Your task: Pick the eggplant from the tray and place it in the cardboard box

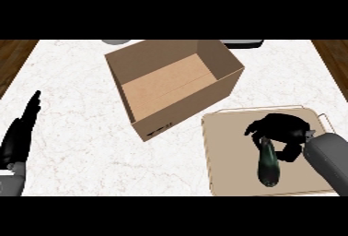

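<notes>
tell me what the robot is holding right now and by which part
The right hand curls round the upper end of the long dark green eggplant over the beige tray. The left hand holds nothing.

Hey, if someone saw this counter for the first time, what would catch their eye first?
Probably the open cardboard box standing in the middle of the white counter. Next, at lower right, the right hand curled over the top end of the dark eggplant, which lies on the beige tray. The left hand rests open at the left edge.
</notes>
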`<state>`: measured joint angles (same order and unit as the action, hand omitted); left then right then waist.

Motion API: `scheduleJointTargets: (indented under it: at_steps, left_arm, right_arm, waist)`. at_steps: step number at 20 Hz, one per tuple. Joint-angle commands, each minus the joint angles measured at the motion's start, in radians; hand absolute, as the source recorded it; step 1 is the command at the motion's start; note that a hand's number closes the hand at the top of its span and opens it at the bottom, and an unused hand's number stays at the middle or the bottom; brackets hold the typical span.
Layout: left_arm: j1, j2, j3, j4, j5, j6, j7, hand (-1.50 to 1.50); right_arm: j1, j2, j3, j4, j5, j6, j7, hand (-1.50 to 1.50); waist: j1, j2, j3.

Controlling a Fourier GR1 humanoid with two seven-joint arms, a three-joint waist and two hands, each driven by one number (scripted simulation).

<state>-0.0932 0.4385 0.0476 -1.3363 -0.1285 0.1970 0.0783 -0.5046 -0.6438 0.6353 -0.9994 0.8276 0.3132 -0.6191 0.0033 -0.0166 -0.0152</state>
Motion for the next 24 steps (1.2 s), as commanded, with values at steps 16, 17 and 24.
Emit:
scheduleJointTargets:
  at_steps: [16, 17, 24]
  left_arm:
    - [0.090, 0.012, 0.041, -0.034, 0.001, 0.004, -0.024, 0.00]
    - [0.066, 0.007, 0.044, -0.036, 0.015, -0.006, -0.009, 0.00]
    - [0.038, 0.013, 0.051, -0.025, -0.001, -0.035, -0.010, 0.00]
  right_arm:
    - [0.122, 0.206, -0.377, -0.411, 0.045, -0.479, 0.993, 1.50]
    - [0.124, 0.206, -0.378, -0.466, 0.063, -0.496, 1.008, 1.50]
    - [0.079, 0.250, -0.299, -0.779, 0.147, -0.304, 1.157, 1.50]
  waist:
    - [-0.049, -0.007, 0.012]
    - [-0.047, -0.003, 0.013]
    - [-0.008, 0.013, 0.014]
